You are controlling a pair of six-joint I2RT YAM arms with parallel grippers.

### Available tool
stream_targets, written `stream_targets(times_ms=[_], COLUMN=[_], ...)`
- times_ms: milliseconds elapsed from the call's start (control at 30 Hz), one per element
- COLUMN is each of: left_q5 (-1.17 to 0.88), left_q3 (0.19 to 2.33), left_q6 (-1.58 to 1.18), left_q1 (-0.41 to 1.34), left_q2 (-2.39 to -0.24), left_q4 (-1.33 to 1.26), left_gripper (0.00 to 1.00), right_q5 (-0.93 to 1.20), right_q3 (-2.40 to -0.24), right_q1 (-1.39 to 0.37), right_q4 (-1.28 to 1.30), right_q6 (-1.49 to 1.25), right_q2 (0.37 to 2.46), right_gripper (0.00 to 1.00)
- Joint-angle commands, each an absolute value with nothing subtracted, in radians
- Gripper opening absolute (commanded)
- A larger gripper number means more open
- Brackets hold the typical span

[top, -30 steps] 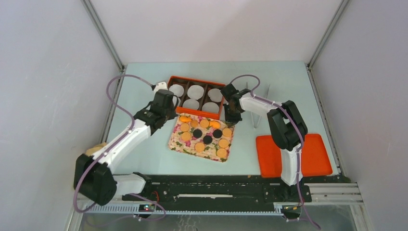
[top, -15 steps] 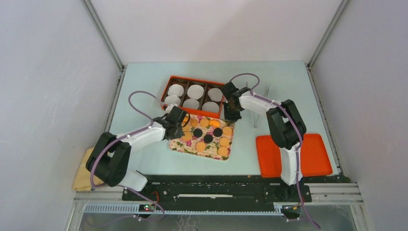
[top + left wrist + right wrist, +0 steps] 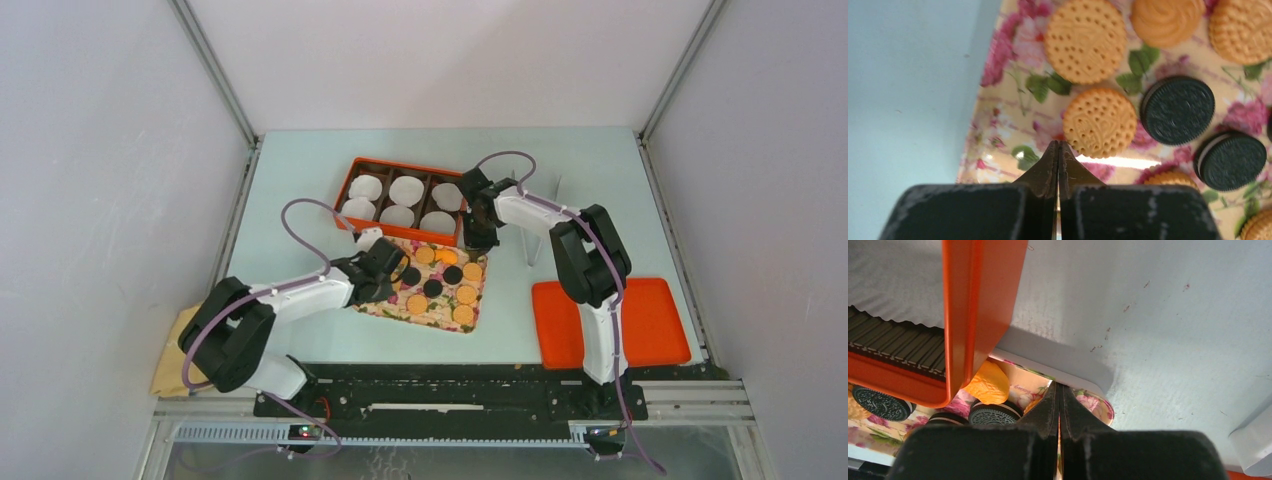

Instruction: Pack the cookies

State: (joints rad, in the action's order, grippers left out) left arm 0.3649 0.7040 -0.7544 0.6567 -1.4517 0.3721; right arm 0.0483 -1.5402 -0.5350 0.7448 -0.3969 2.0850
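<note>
The left hand point(image 3: 1058, 150), fingers pressed together on nothing, hangs low over the flowered tray's point(image 3: 998, 130) left edge with the nearest golden cookie point(image 3: 1099, 122) just ahead and slightly right of its tips, while the right hand point(image 3: 1058, 392), likewise closed, sits at the tray's upper right corner.

My left arm point(image 3: 300, 292) lay low, its forearm stretched out to the right, and the left gripper point(image 3: 1058, 150) had its two fingers pressed flat together. My right arm point(image 3: 585, 260) reached forward and bent leftward, with the right gripper point(image 3: 1058, 392) likewise closed fingertip to fingertip.
</note>
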Motion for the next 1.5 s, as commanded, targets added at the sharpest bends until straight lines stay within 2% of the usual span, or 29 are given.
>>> stream_targets(times_ms=[0,333,500,733,900,1100,1267,1467], left_q5=[0.289,0.32,0.546,0.594,0.603,0.604,0.603,0.612], left_q3=[0.617,0.598,0.83,1.186,1.333,1.353,1.301,1.312], left_q6=[-0.848,-0.971,-0.924,-0.773,-0.693,-0.639,-0.589,-0.554], left_q1=[0.751,0.886,0.883,0.803,0.743,0.714,0.686,0.599], left_q2=[-1.476,-1.321,-1.268,-1.391,-1.481,-1.5,-1.513,-1.637], left_q4=[0.541,0.745,0.897,0.882,0.851,0.819,0.729,0.603], left_gripper=[0.0,0.0,0.01,0.01,0.0,0.0,0.0,0.0], right_q5=[0.04,0.038,-0.014,-0.09,-0.076,-0.024,0.019,0.033], right_q3=[-1.583,-1.534,-1.533,-1.62,-1.821,-2.073,-2.068,-1.973], right_q1=[-0.518,-0.537,-0.57,-0.604,-0.607,-0.622,-0.621,-0.608], right_q4=[0.722,0.711,0.733,0.769,0.843,0.911,0.886,0.837], right_q6=[-0.376,-0.375,-0.38,-0.368,-0.345,-0.345,-0.356,-0.354], right_q2=[2.126,2.048,1.954,1.848,1.967,2.17,2.234,2.223], right_gripper=[0.0,0.0,0.0,0.0,0.0,0.0,0.0,0.0])
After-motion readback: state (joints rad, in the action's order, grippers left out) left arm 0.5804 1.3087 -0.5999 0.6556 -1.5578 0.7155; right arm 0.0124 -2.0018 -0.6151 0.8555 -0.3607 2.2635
